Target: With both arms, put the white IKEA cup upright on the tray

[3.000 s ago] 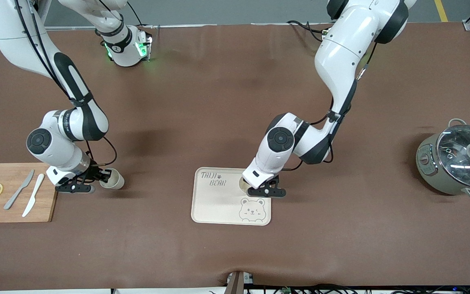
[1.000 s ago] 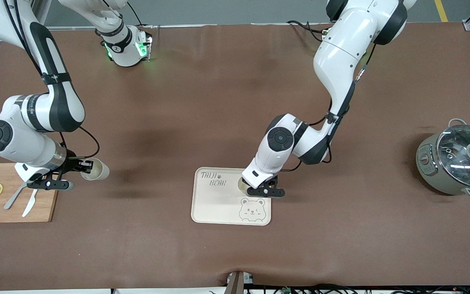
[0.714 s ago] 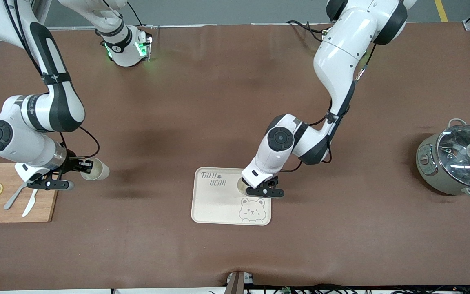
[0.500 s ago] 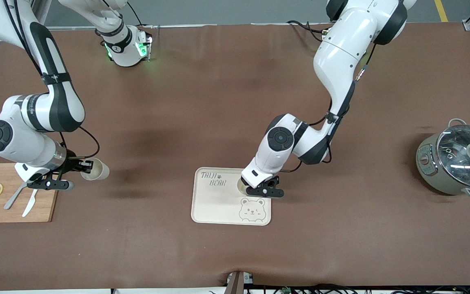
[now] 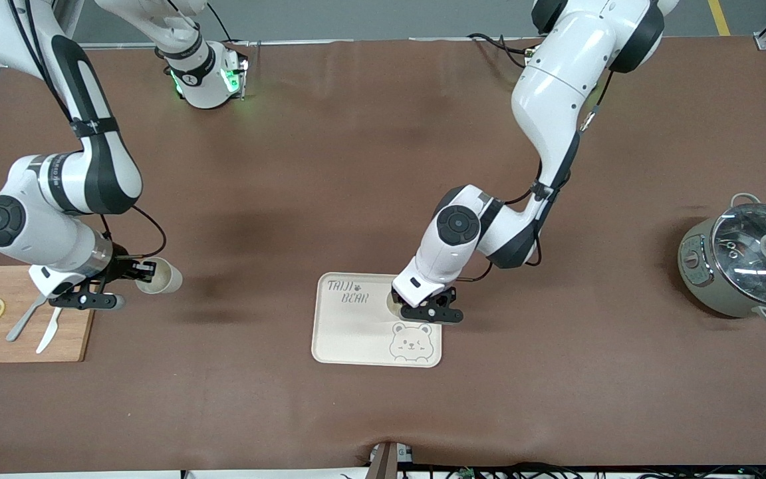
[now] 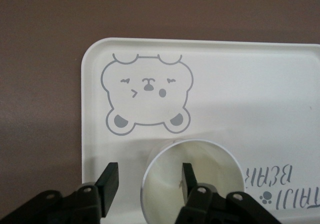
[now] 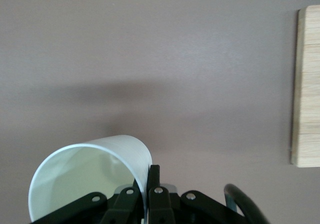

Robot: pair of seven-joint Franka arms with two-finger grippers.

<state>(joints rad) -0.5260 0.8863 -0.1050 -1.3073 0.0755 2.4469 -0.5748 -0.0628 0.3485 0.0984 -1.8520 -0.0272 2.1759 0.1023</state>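
A white cup (image 5: 392,305) stands upright on the cream tray (image 5: 350,332), between the bear drawing and the lettering. My left gripper (image 5: 416,308) hangs over it, open. In the left wrist view the cup's (image 6: 210,164) wall runs between the fingers of the left gripper (image 6: 149,176), one finger inside the mouth and one outside, both clear of the wall. The tray (image 6: 250,94) lies flat beneath. A second white cup (image 5: 162,278) hangs tilted above the table beside the cutting board. My right gripper (image 5: 144,269) is shut on its wall. The right wrist view shows that cup (image 7: 85,179) pinched by the right gripper (image 7: 148,176).
A wooden cutting board (image 5: 20,313) with two lemon slices and two knives lies at the right arm's end; its edge (image 7: 306,84) shows in the right wrist view. A grey pot with a glass lid (image 5: 745,266) stands at the left arm's end.
My left gripper's fingers have spread apart and let go of the cup on the tray. The right arm has lifted its cup off the table and now drifts slightly toward the tray.
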